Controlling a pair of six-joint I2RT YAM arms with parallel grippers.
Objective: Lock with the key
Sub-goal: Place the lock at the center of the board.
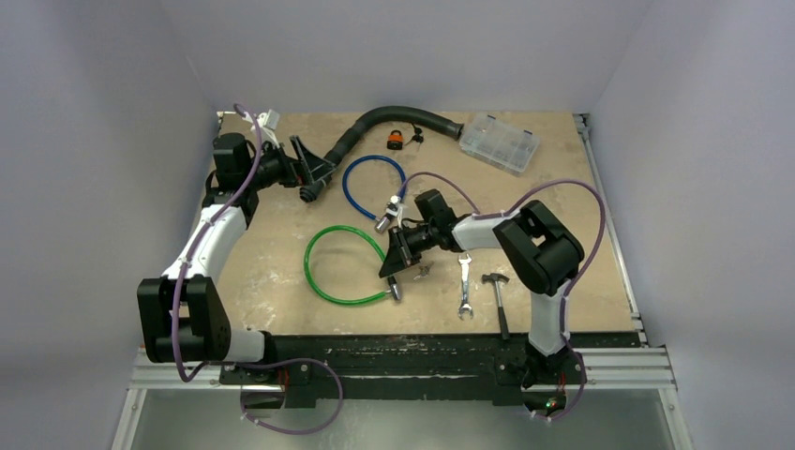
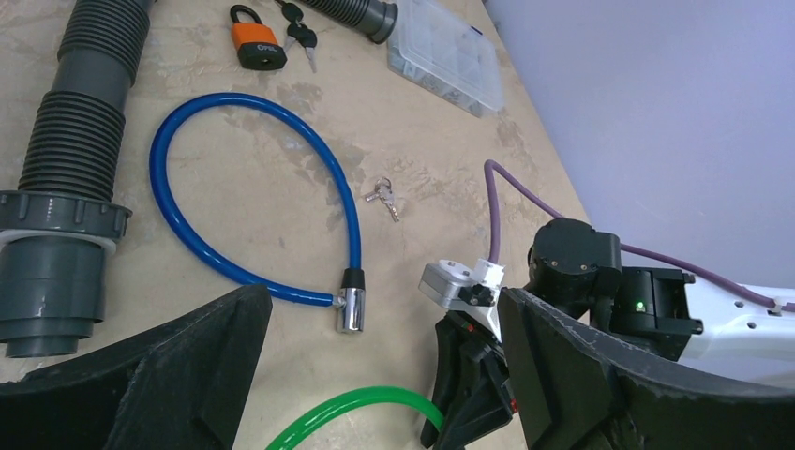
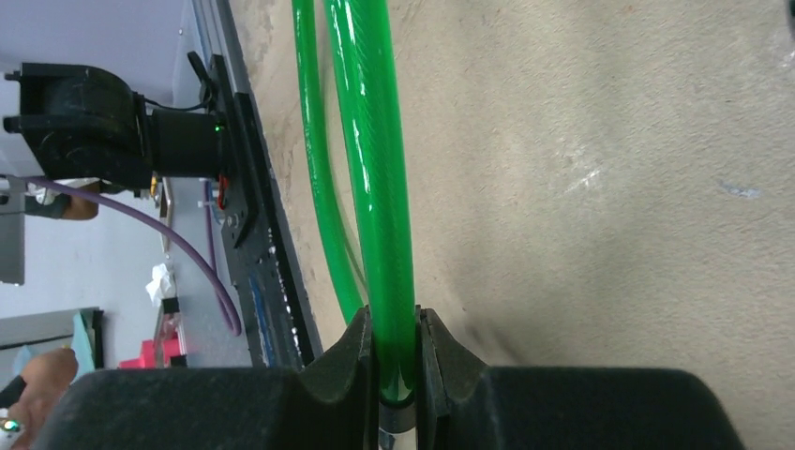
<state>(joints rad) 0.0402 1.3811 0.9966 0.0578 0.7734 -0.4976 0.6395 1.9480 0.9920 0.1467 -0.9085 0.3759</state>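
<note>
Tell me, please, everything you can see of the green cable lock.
The green cable lock is a glossy, translucent green cable, plastic-coated by its look. It is curved into a closed loop lying on the table, nearer the arm bases than the blue cable lock. One end carries a metal tip resting on the table. Near this end the right gripper is shut on the cable, its fingers pinching it from both sides. The two ends meet at the metal tip, so it seems locked.
</note>
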